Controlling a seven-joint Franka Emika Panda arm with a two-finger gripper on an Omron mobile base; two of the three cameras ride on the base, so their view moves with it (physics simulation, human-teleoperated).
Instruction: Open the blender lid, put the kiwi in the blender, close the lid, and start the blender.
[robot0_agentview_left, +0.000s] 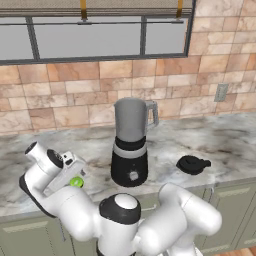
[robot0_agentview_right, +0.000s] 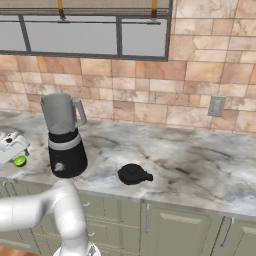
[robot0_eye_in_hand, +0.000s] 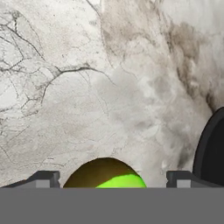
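The kiwi (robot0_agentview_left: 76, 182) (robot0_agentview_right: 20, 161), small and bright green, lies on the marble counter left of the blender (robot0_agentview_left: 131, 145) (robot0_agentview_right: 64, 135). My gripper (robot0_agentview_left: 75, 178) (robot0_agentview_right: 18, 157) reaches down over it. In the hand view the kiwi (robot0_eye_in_hand: 105, 175) sits between the two fingertips (robot0_eye_in_hand: 43, 178), with a gap on each side, so the gripper (robot0_eye_in_hand: 111, 180) is open around it. The blender's grey jar stands uncovered on its black base (robot0_eye_in_hand: 214, 148). The black blender lid (robot0_agentview_left: 192, 164) (robot0_agentview_right: 134, 174) rests flat on the counter to the blender's right.
A tiled wall with a wall socket (robot0_agentview_left: 220, 92) (robot0_agentview_right: 216, 105) backs the counter (robot0_agentview_left: 230, 145). A window runs above. Cabinet doors (robot0_agentview_right: 185, 230) line the front below the counter edge.
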